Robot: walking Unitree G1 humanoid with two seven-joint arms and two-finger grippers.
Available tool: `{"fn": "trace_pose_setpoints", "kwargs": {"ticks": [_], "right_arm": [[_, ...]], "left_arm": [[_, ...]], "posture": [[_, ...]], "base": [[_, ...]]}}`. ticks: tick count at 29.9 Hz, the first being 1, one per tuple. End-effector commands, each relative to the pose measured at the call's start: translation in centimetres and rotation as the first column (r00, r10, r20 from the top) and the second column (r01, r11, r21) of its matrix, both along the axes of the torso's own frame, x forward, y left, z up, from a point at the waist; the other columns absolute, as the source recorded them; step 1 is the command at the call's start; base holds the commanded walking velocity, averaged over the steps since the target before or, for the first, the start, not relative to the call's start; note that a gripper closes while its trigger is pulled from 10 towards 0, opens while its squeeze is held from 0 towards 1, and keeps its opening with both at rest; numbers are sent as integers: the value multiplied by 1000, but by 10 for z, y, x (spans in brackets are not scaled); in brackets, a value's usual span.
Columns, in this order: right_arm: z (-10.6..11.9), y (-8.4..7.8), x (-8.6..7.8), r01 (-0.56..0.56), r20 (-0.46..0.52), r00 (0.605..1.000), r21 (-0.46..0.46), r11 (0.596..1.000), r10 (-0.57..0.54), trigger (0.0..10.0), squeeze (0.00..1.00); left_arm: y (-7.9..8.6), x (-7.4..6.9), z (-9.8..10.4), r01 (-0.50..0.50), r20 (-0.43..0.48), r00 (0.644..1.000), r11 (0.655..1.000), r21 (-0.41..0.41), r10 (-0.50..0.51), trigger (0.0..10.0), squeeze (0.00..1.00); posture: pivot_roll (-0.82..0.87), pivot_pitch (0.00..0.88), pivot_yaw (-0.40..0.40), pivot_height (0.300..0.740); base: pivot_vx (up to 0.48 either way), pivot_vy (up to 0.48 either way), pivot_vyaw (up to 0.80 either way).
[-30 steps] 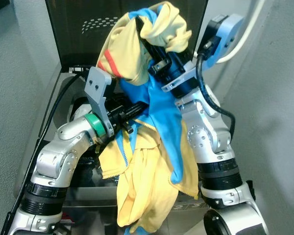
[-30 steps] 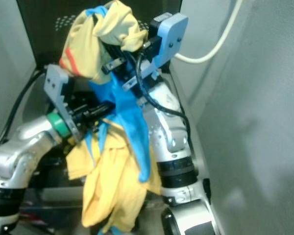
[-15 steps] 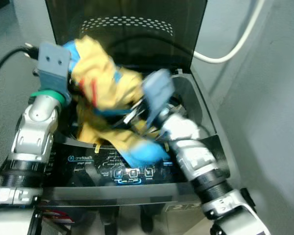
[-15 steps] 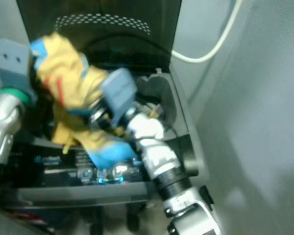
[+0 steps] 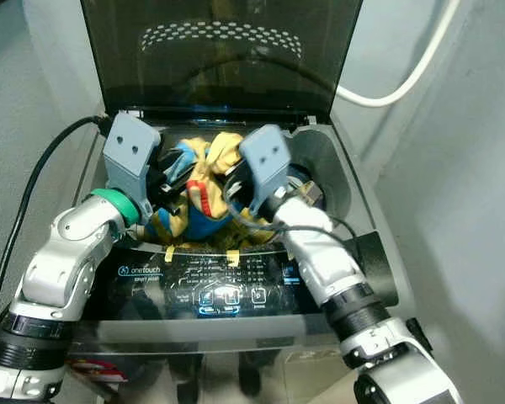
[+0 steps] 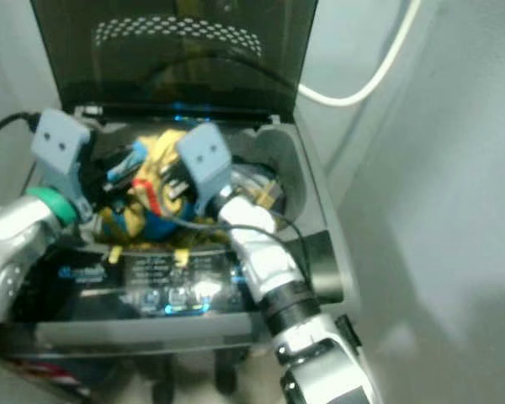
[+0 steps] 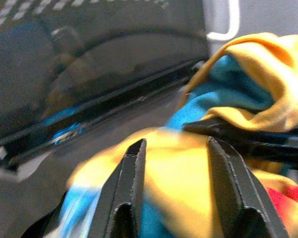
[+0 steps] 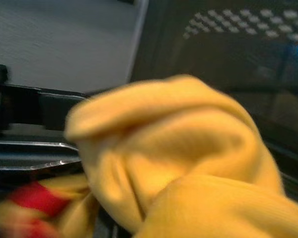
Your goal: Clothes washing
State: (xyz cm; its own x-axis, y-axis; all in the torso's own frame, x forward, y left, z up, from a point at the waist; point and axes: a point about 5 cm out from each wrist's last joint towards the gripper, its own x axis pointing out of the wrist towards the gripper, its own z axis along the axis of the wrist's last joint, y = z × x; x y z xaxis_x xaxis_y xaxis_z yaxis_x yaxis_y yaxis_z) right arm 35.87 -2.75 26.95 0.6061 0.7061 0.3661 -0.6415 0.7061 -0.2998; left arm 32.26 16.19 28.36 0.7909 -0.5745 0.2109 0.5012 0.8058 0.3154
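Left eye view: we log the yellow-and-blue garment (image 5: 204,189) bundled in the washer drum (image 5: 320,160), lid (image 5: 223,55) up. Left gripper (image 7: 176,163) fingers parted, straddling cloth; right gripper (image 5: 236,181) buried in fabric, state untellable. Loading looks nearly done; release, lid closing and start remain.

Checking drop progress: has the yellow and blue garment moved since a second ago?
Yes. The yellow and blue garment went down from in front of the raised lid into the washer opening.
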Motion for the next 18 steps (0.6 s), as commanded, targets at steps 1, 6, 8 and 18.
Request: {"fn": "trace_pose_setpoints", "kwargs": {"ticks": [1, 6, 8, 18], "right_arm": [[6, 1, -4, -45, 16, 999, 1, 999, 45, 10000, 1000], [-26, -23, -36, -338, -60, 939, -340, 878, 338, 10000, 0], [-33, -31, -41, -371, -91, 926, -379, 847, 366, 10000, 0], [-34, -70, -21, -207, -102, 978, -364, 908, 182, 10000, 0]], "left_arm": [[-3, -3, -4, 28, -19, 999, 1000, 5, -28, 10000, 1000], [1, -15, -2, 63, -33, 998, 998, 11, -62, 10000, 1000], [4, -16, -2, 57, -37, 998, 998, 13, -57, 10000, 1000], [19, -7, 1, -77, -38, 996, 997, -13, 76, 10000, 1000]], "posture": [[116, 83, -18, 740], [115, 78, -11, 740], [113, 80, -7, 740], [112, 87, 3, 740]], "base": [[0, 0, 0], [0, 0, 0], [0, 0, 0], [0, 0, 0]]}}
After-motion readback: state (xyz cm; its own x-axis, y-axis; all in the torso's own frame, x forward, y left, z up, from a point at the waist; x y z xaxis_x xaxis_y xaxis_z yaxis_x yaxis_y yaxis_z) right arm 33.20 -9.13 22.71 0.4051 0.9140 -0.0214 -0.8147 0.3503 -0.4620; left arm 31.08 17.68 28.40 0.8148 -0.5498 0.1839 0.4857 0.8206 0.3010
